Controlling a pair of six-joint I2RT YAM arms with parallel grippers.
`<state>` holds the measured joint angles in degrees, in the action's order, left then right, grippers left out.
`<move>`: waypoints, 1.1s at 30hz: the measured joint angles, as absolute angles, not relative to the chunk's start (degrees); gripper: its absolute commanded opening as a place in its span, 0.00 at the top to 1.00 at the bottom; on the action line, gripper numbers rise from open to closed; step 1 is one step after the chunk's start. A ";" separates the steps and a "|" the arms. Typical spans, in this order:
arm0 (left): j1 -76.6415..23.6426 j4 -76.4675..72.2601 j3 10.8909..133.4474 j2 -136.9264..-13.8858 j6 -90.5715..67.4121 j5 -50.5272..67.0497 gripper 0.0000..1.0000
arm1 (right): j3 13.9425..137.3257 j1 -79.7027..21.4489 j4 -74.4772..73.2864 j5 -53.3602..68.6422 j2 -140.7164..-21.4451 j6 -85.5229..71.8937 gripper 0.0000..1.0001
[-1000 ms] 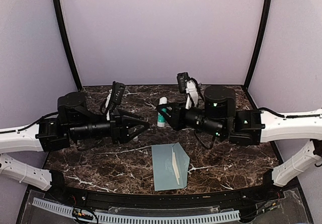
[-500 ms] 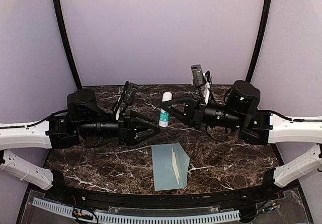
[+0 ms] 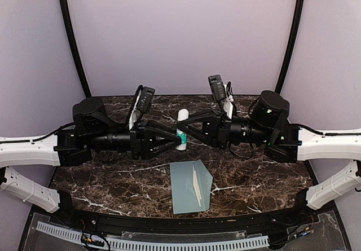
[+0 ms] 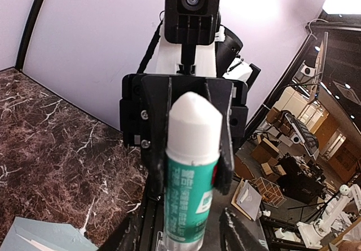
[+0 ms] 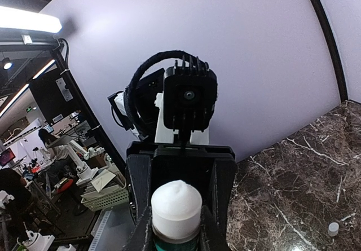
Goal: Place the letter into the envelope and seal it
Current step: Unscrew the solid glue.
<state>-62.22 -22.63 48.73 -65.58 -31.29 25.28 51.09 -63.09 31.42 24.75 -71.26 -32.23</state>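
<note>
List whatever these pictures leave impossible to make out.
Letter: in no view; the top view cannot show whether it lies inside the envelope.
Left claw: fingertips only just show at the left wrist view's bottom edge, so its grip on the glue stick is unclear.
Small white object on the table, right wrist view: too small to name.

The lower end of the glue stick [image 4: 187,206] runs off the frame below the right gripper [image 4: 190,175], the envelope is outside that frame, and whether the left gripper [image 3: 177,140] presses the stick is unclear.
</note>
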 measured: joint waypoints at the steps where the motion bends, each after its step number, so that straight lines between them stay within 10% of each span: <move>1: -62.22 -22.81 48.73 -65.65 -31.14 25.54 0.56 | 51.09 -63.09 31.48 25.02 -71.42 -32.27 0.91; 21: -62.26 -24.60 48.73 -67.85 -31.94 27.59 0.83 | 51.11 -63.09 31.66 26.92 -73.19 -33.61 0.90; 33: -62.26 -24.73 48.58 -67.26 -32.29 25.58 0.98 | 51.42 -63.05 31.11 25.67 -73.14 -33.23 0.35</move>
<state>-62.26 -24.73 48.58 -67.26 -32.29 25.58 51.42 -63.05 31.11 25.67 -73.14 -33.23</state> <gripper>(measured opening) 0.220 0.548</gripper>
